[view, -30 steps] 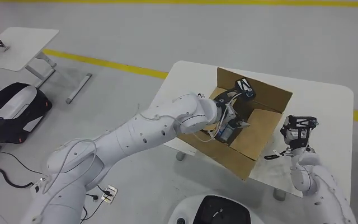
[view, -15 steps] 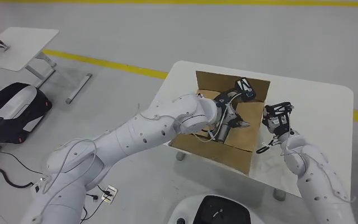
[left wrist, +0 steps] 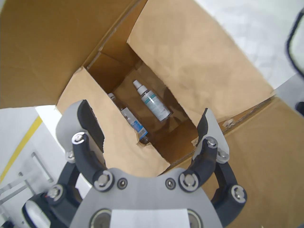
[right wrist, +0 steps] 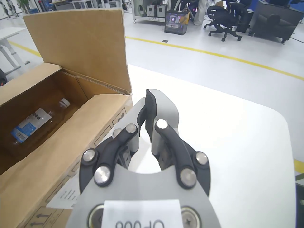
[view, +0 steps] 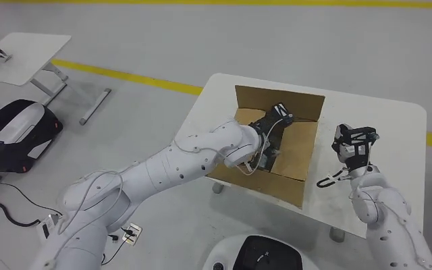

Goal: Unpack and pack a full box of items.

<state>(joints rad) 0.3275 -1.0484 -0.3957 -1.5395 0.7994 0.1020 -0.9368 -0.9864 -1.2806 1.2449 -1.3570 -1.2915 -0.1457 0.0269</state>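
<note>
Box (view: 279, 102) now sits straight; your left gripper (left wrist: 144, 111) has come over it, wide open, holding nothing. Two bottles (left wrist: 153, 103) lie inside, ready to lift out. Your right gripper (right wrist: 148, 102), closed and empty, backed off.

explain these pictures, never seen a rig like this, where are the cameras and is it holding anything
It is a two-armed robot at a white table. One picture looks down from above its arms; the other two come from cameras on each wrist. On the table stands an open cardboard box with a spray bottle and a second bottle lying inside. The left hand is open above the box, holding nothing. The right hand is shut and empty, over the table beside the box.
</note>
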